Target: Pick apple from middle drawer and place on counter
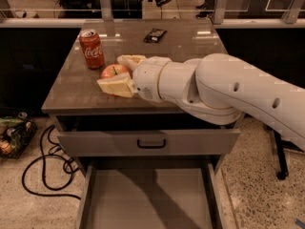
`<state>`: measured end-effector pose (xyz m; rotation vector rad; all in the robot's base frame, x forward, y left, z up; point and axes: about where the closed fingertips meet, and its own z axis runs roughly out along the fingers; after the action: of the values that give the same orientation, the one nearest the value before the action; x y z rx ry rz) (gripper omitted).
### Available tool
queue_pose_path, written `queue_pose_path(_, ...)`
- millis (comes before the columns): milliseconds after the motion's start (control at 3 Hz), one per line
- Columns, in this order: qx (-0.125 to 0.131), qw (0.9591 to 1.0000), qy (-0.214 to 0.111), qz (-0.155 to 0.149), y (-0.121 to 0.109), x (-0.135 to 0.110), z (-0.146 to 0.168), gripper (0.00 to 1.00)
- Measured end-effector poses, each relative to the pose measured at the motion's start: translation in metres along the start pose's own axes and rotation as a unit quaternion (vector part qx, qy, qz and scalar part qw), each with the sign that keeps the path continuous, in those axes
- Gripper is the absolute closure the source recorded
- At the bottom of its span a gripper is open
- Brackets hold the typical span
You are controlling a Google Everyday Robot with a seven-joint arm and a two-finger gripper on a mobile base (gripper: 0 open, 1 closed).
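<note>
Counter: glossy grey-brown, flat, square.
Apple: round, red-orange.
Gripper: cream fingers clamped on apple, over counter.
Middle drawer: open, smooth floor.

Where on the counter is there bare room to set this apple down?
The hand holds the apple over the counter beside the Coca-Cola can, crowded there. Bare: front-left corner, and the strip between can and dark packet.

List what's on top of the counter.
A red Coca-Cola can, a dark packet near the back, and the apple, clamped in the gripper low over the counter; whether it touches is unclear. The arm covers the right side.
</note>
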<state>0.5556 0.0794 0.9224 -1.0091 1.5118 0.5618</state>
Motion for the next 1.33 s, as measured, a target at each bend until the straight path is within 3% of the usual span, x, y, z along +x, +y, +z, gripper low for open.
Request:
queue_pose_path(667,-0.009,0.9990,0.031,0.030,-0.039,0.020,0.037,1.00)
queue_pose_path(1333,0.006,0.9966,0.070,0.044,-0.060,0.051,0.067,1.00)
